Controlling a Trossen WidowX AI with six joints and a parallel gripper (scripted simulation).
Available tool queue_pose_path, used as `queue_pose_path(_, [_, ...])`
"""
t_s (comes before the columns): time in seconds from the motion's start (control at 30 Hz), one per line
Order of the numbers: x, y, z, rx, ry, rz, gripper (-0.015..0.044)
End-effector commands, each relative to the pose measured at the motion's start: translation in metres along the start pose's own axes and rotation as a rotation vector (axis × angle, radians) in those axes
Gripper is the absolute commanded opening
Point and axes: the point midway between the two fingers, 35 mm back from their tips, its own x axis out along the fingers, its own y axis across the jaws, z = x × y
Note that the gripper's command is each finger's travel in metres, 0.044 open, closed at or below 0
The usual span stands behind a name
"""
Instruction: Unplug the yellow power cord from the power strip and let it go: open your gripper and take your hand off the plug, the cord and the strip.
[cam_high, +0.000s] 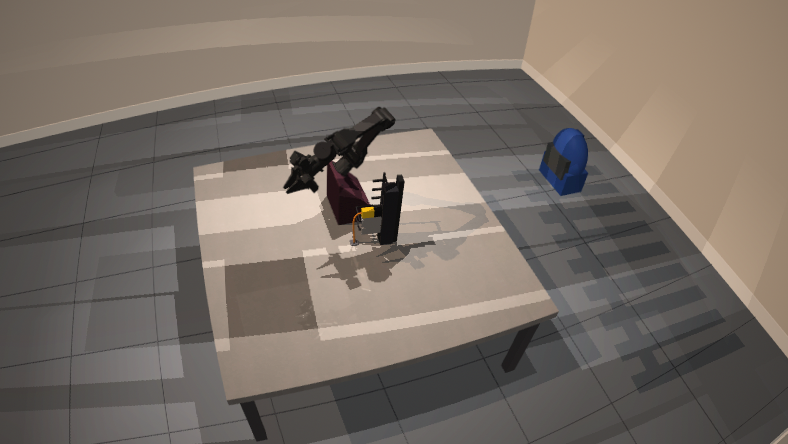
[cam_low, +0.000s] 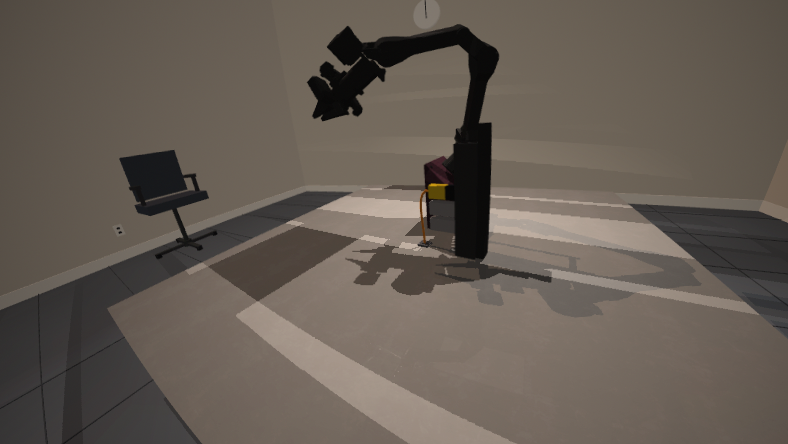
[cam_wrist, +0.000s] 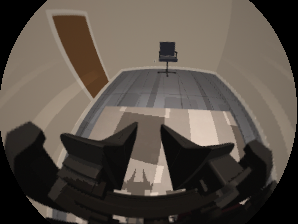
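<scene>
Pincer (cam_low: 330, 107) high in the air, holding nothing, fingers part-way closed with a gap between them showing only table and floor in the wrist view. It points down and away from the work, toward the chair (cam_low: 162, 193) side of the room.

Yellow plug (cam_low: 438, 190) sits well below, seated in the side of the upright black power strip (cam_low: 473, 190); its orange cord (cam_low: 423, 217) drops to the table (cam_low: 496, 352) just beside the strip's foot. Plug not yet pulled by the look of it.

Step in hand, I judge: reach down to the plug. To do it well: spread the fingers wider than the plug body first, swing the wrist round to face the strip, come in level from the plug's free side, straddle the yellow block rather than the cord, then pull straight out along the prongs.

Arm: rises from the maroon base (cam_high: 344, 195) behind the strip, elbow bent at the top, forearm running horizontally out, wrist tipped downward.
</scene>
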Motion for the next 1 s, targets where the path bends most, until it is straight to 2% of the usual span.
queue_pose_path(0.0, [-0.011,0.0,-0.058,-0.013,0.19,-0.007,0.016])
queue_pose_path(0.23, [-0.047,-0.018,-0.174,-0.006,0.579,-0.091,0.016])
queue_pose_path(0.5, [-0.112,-0.051,-0.276,0.078,0.968,-0.272,0.016])
queue_pose_path(0.97, [-0.124,-0.052,-0.287,0.089,0.996,-0.29,0.016])
